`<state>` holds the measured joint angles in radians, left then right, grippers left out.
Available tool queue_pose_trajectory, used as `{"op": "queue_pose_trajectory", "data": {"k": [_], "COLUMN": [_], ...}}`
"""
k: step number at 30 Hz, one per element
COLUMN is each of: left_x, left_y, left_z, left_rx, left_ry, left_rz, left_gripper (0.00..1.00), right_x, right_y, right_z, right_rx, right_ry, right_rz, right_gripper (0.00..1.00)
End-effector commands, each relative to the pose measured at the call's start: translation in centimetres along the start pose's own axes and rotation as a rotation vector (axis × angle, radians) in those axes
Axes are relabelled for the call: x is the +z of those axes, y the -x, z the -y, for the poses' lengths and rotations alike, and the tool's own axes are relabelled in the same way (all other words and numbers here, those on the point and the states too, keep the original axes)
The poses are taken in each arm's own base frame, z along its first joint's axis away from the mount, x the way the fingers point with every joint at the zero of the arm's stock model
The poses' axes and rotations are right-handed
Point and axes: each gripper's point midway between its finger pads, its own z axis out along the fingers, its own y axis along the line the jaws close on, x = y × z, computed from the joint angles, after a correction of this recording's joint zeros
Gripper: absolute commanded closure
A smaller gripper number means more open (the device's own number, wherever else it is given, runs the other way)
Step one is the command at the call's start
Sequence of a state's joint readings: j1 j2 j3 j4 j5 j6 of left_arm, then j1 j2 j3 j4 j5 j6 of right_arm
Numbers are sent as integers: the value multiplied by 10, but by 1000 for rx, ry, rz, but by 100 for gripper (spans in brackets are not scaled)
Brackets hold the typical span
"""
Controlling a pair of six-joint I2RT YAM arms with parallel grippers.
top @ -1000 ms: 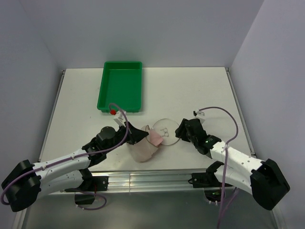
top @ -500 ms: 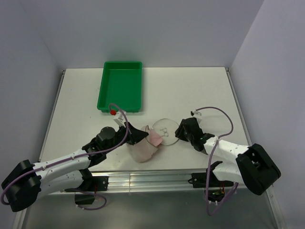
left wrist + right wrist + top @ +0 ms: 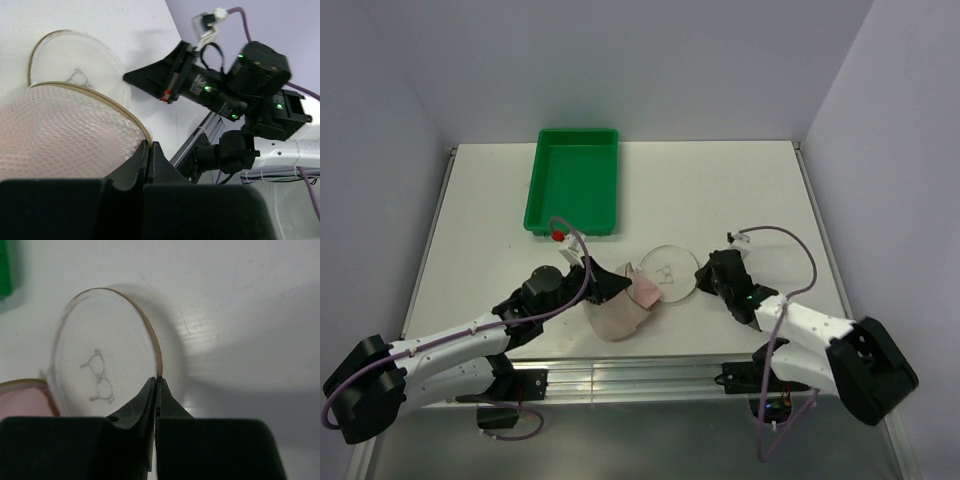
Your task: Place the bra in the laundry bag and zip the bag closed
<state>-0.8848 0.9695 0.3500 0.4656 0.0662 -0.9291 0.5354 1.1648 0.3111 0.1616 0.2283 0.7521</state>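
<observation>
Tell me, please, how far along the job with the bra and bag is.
Done: the bra looks tucked into the bag, its pink showing through the mesh.
In hand: the left jaws are shut on the pouch rim and the right jaws on the rim of the lid, which lies flat on the table, so the bag is open.
Left: fold the lid over and zip the rim closed.

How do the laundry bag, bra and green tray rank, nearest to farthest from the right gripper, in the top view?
1. laundry bag: rim in the right gripper.
2. bra: just left, in the bag.
3. green tray: far back-left.
</observation>
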Motion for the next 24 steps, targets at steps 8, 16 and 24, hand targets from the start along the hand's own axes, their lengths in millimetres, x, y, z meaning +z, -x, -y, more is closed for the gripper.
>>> {"op": "queue_pose_trajectory", "data": {"k": [8,16,24], "left_x": [8,18,17], "left_y": [24,31,24], "left_z": [26,30,22], "left_rx": [42,39,37], "left_ry": [-51,-54,-50], "left_rz": [50,68,54], "left_gripper": [100,100,100], "right_x": [-126,-168,-206], "right_y": [123,82,108], "right_z": [-34,-99,-147], "right_rx": [-62,-294,-330], "right_ry": [119,207,328], "right_rz": [384,187,252], "right_gripper": [100,100,100]}}
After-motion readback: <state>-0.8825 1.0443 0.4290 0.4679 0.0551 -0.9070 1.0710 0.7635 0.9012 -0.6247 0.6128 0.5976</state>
